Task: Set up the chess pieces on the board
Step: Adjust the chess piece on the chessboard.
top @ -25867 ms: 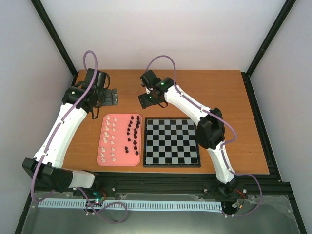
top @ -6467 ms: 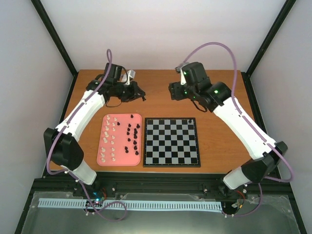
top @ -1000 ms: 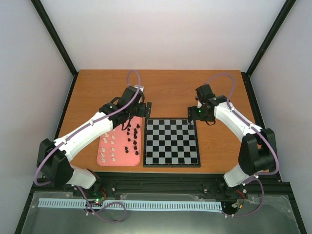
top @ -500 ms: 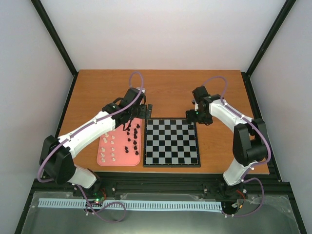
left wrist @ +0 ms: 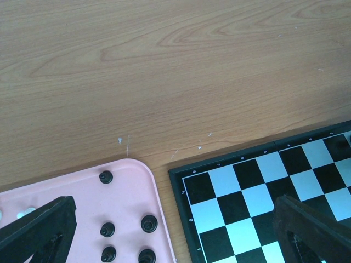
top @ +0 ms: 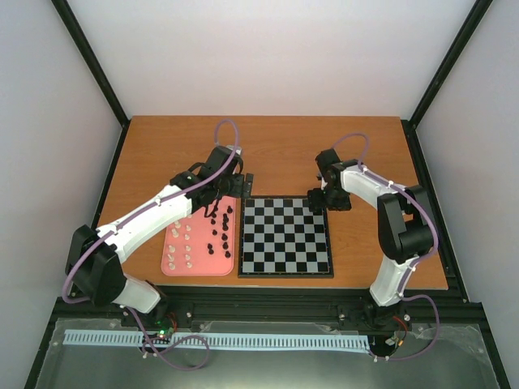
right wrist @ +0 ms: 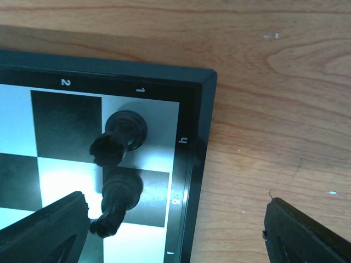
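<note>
The board [top: 285,275] lies right of the pink tray [top: 199,274], which holds black chess pieces [top: 220,227] and white chess pieces [top: 182,235]. My right gripper [top: 317,200] is open over the board's far right corner. In the right wrist view it [right wrist: 176,205] spans the board's rim [right wrist: 197,137]. Two black pieces stand there on neighbouring edge squares, one [right wrist: 123,134] on the corner square and one [right wrist: 118,200] close to the left finger. My left gripper [top: 238,188] is open and empty above the tray's far right corner. In the left wrist view it [left wrist: 173,211] shows black pieces [left wrist: 148,223] on the tray [left wrist: 82,186].
The brown wooden table [top: 276,146] stretches behind the tray and the board. A black frame rail [top: 422,194] runs along the right edge. The board's rim [left wrist: 181,181] lies close beside the tray's edge.
Over the last second my right gripper has shifted slightly left at the board's far right corner. My left gripper has barely moved. The board has gained black pieces at that corner since the oldest frame.
</note>
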